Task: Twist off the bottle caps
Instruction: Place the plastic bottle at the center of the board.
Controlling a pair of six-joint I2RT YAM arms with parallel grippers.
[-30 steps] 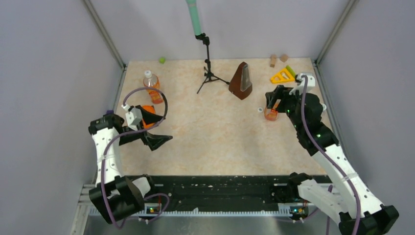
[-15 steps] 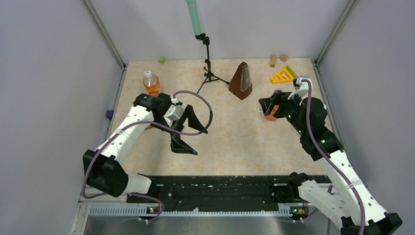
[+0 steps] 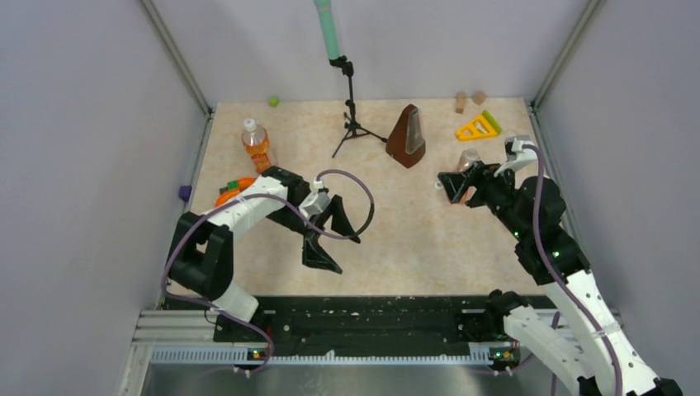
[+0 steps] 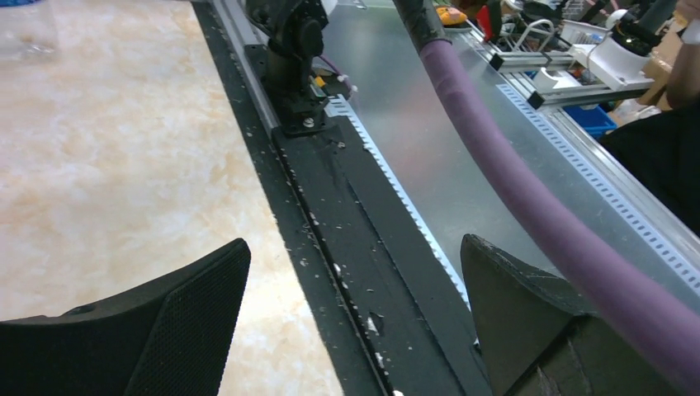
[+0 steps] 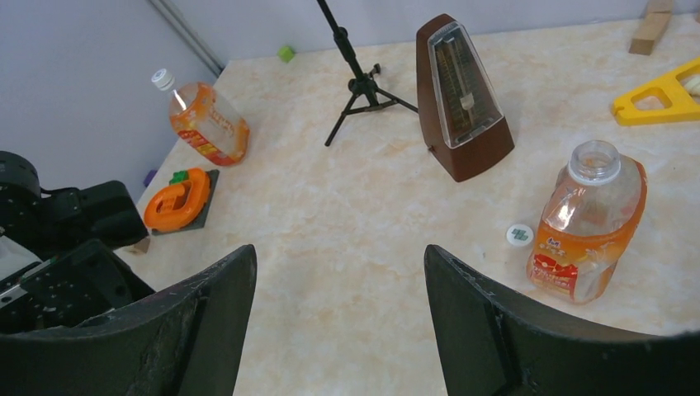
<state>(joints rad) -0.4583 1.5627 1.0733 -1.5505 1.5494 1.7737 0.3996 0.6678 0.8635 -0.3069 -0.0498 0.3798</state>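
1. Table (image 3: 396, 239): the work is spread along its far half. Judged step: between bottles, with one cap off and at least one left to do.
2. Left gripper (image 4: 355, 280): over the near-middle of the table, close to the near edge. Fingers spread as wide as they go, nothing between them and touching nothing.
3. Right gripper (image 5: 338, 256): toward the right edge, just on the near side of the squat bottle. Fingers part spread, empty, clear of bottle and cap.
4. Squat bottle (image 5: 588, 227): upright toward the right edge, near the metronome (image 5: 462, 99). Neck bare, orange label round it.
5. Slim bottle (image 5: 206, 122): near the far left corner, upright, orange label on clear plastic. Well apart from both grippers.
6. Third bottle: not made out with confidence in these views.
7. Loose cap (image 5: 519, 234): flat on the table just beside the squat bottle's base.
8. Slim bottle's cap (image 5: 163, 79): white, seated on the neck.
9. Next move (judgement): the left gripper takes the slim bottle's body and steadies it. The other fingers then close on its small cap and turn. The smooth plastic makes slipping likely.
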